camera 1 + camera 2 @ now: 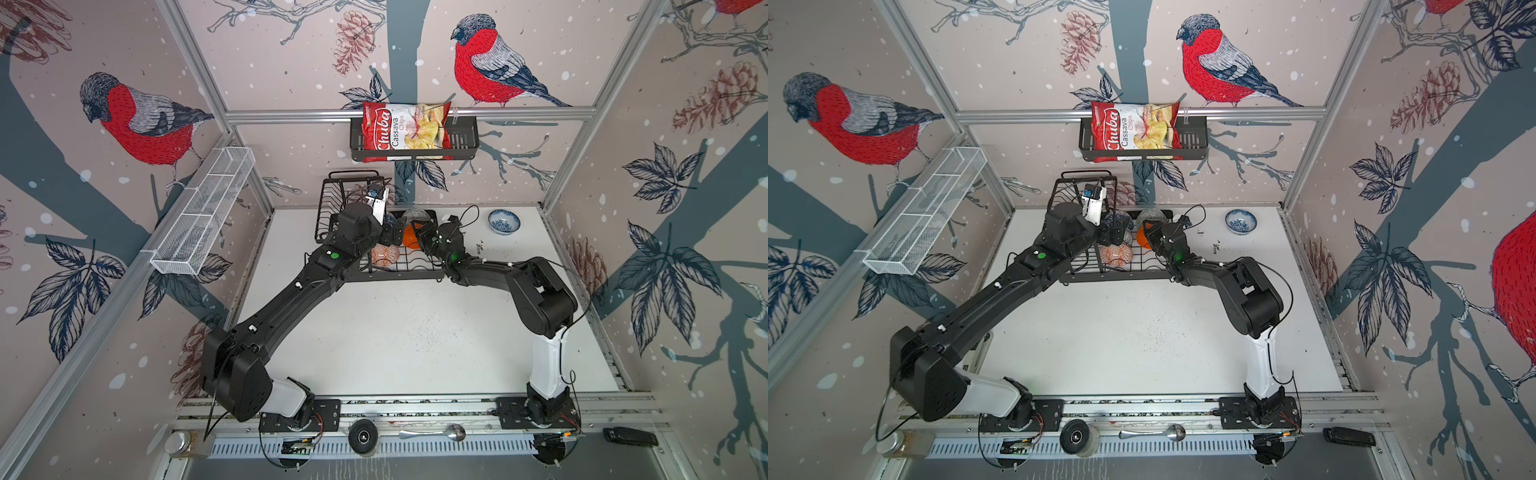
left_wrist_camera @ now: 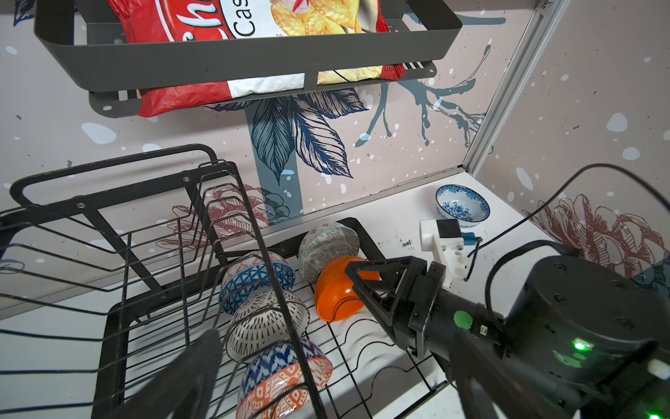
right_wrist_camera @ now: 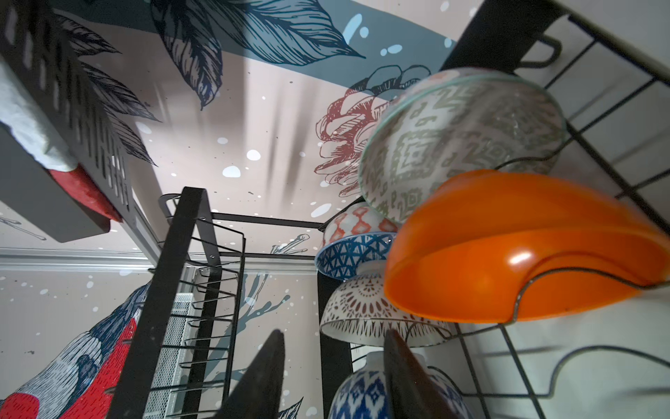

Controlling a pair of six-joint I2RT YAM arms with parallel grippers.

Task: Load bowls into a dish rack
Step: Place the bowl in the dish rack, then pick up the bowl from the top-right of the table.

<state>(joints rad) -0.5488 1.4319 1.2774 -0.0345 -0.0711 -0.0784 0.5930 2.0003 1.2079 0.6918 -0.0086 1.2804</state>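
- Five bowls (image 2: pixel 268 323) are lodged in the base of the dish rack (image 2: pixel 112 326).
- One blue-flowered bowl (image 2: pixel 462 205) is set on the worktop (image 1: pixel 395 332), apart.
- Left fingers (image 2: pixel 195 362) and right fingers (image 3: pixel 261 373) are parted; nothing is grasped.

The white desk (image 1: pixel 395 332) carries the black wire dish rack (image 1: pixel 409 274) at upper centre of the frame. A blue-flowered bowl (image 1: pixel 503 221) sits upright to its right, apart.

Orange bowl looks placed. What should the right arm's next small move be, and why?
Probably back the right gripper out of the dish rack: its jaws are open and empty, the orange bowl rests on the wires, and the blue-flowered bowl sits outside it.
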